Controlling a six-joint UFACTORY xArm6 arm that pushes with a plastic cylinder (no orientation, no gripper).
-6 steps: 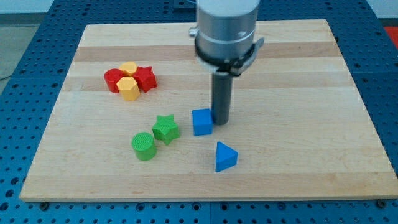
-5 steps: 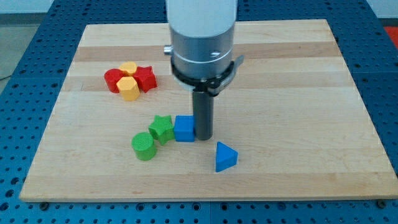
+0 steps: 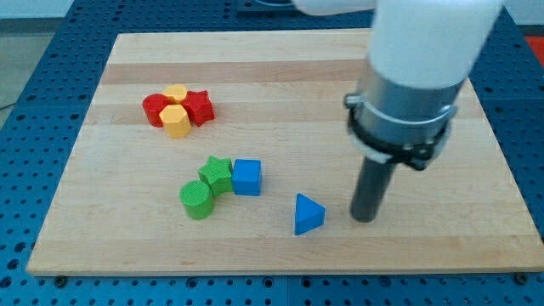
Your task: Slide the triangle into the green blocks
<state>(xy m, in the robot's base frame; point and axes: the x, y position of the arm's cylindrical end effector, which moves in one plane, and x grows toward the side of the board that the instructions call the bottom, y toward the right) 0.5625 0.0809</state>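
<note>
The blue triangle (image 3: 308, 214) lies near the view's bottom, right of centre. The green star (image 3: 217, 175) and the green cylinder (image 3: 196, 200) sit together at lower left of centre. A blue cube (image 3: 246, 178) touches the star's right side. My tip (image 3: 365, 219) rests on the board just right of the triangle, a small gap apart, on the side away from the green blocks.
A cluster of red and yellow blocks (image 3: 177, 109) sits at upper left. The wooden board (image 3: 476, 246) ends near the view's bottom edge, close below the triangle.
My tip pushed the blue cube left against the green star, then swung right and down to the right side of the blue triangle. The triangle has not moved.
</note>
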